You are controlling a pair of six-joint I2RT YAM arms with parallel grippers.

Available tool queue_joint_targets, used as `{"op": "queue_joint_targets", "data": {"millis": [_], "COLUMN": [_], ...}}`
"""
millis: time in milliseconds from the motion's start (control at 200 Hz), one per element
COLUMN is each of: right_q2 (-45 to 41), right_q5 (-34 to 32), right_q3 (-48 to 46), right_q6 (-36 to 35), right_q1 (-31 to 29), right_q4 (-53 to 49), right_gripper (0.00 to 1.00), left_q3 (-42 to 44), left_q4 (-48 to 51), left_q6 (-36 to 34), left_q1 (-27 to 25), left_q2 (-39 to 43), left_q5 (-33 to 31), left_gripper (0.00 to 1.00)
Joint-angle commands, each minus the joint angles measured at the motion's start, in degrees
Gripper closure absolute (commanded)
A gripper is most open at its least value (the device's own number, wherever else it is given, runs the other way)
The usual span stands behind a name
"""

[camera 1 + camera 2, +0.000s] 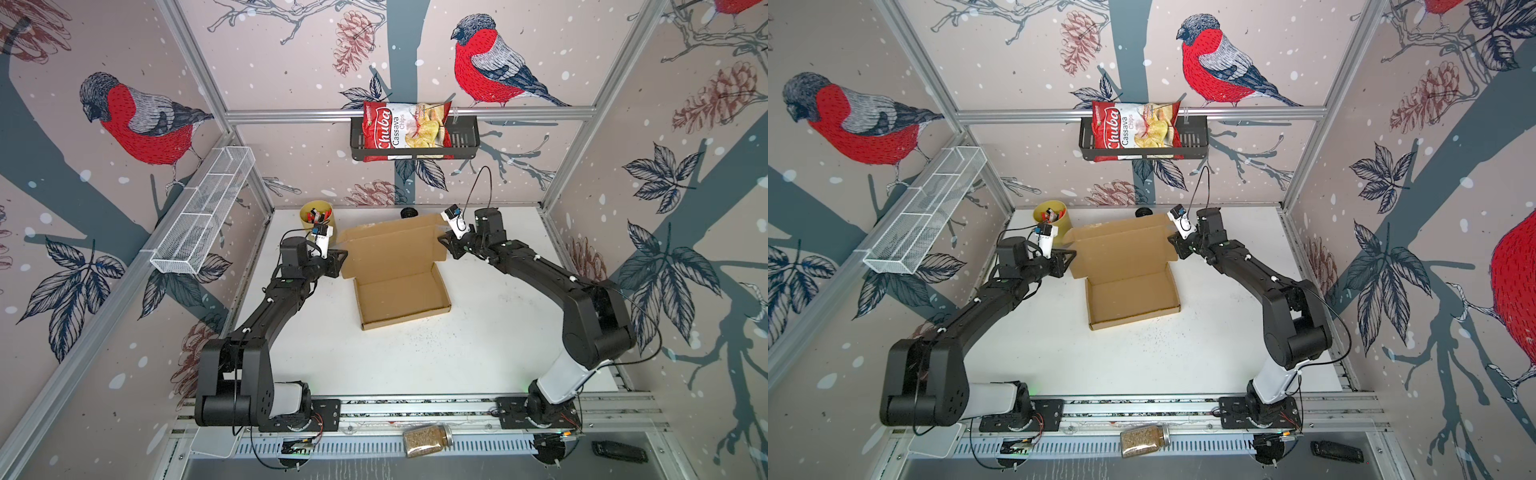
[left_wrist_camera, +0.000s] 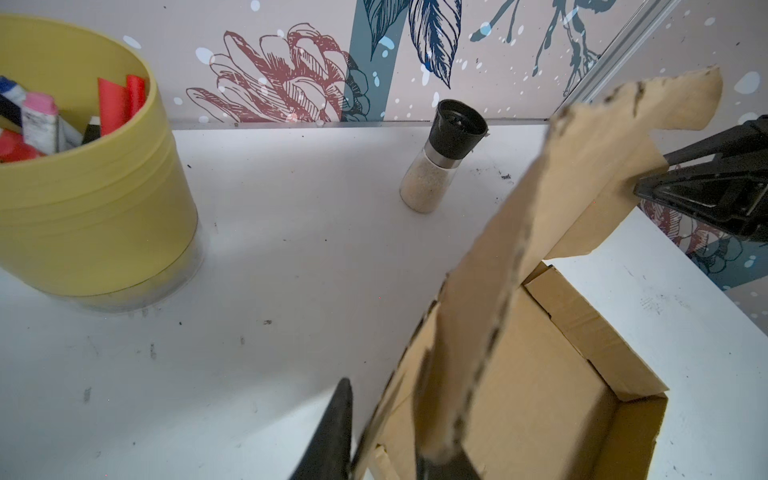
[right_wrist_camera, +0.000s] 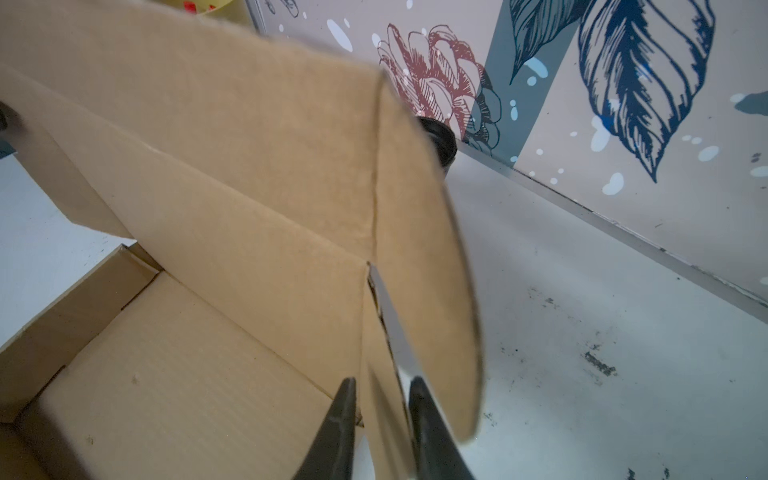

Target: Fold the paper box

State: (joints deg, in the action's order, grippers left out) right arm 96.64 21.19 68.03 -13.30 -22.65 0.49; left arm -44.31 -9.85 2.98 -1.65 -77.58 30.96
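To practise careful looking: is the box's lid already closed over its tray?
No, the paper box has its lid raised behind the open tray.

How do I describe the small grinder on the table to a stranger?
Look at the white table, by the back wall. Behind the raised lid of the brown cardboard box stands a small clear glass grinder. Unlike the yellow round cup of markers nearby, it has a black cap.

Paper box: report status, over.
Left gripper, right gripper part open around paper box lid flaps. Tray formed, lid raised. Grinder behind lid, not touching.
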Motion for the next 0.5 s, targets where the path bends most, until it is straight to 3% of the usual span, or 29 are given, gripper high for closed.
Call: {"op": "queue_joint_targets", "data": {"millis": [0, 495], "right_q2": [-1.28, -7.57], "right_q5": [-1.83, -12.09], "right_q3": [-1.78, -11.78], "right_q6": [2.91, 8.77], "right_q1": [-0.60, -3.43], "right_q4": [3.88, 11.79], "right_gripper": [0.79, 0.84], "left_q3": [0.45, 2.79], "left_q4": [-3.64, -9.05], "left_q6": [1.24, 4.90], "left_q1": [-1.32, -5.36], "left_q2": [-0.12, 0.15], "left_q5": [-0.83, -5.44], "left_gripper": [0.76, 0.79]}}
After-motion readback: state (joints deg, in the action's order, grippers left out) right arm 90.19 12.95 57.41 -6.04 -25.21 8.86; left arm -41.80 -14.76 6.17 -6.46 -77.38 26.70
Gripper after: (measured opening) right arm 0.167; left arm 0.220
